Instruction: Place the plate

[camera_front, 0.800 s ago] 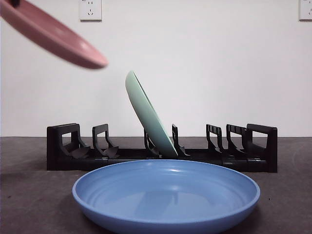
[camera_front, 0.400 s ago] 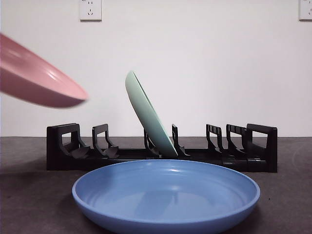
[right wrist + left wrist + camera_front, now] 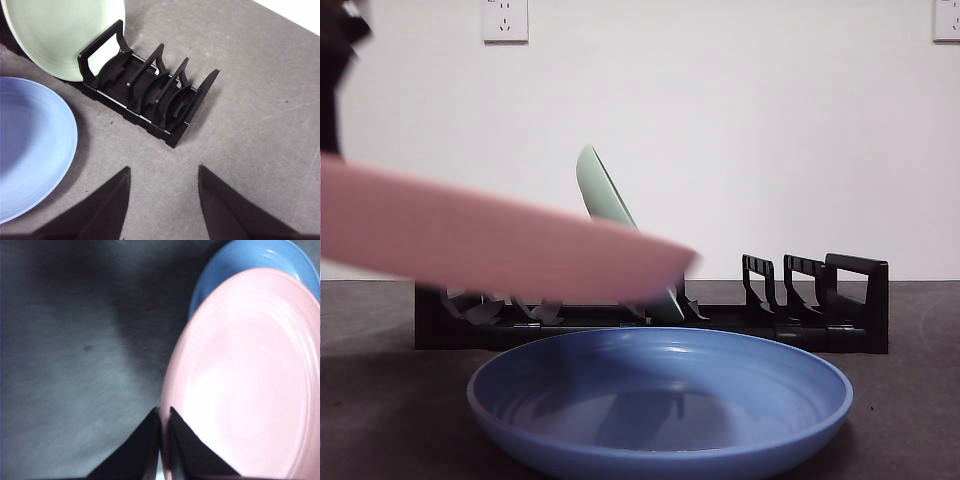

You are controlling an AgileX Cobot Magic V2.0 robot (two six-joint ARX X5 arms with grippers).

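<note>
My left gripper [image 3: 162, 415] is shut on the rim of a pink plate [image 3: 250, 380]. In the front view the pink plate [image 3: 490, 245] is blurred and nearly level, reaching from the left edge over the left half of the black dish rack [image 3: 840, 300] and above the blue plate [image 3: 660, 400]. A green plate [image 3: 600, 190] stands tilted in a middle slot of the rack. The blue plate lies flat on the table in front of the rack. My right gripper [image 3: 162, 187] is open and empty, above the table beside the rack's end [image 3: 150, 95].
The dark grey table [image 3: 260, 100] carries the rack. The rack's slots at the right end [image 3: 790, 285] hold nothing. A white wall with sockets [image 3: 505, 20] is behind.
The pink plate has come down from the upper left and swung right, now nearly level in front of the rack's left half. The green and blue plates have not moved.
</note>
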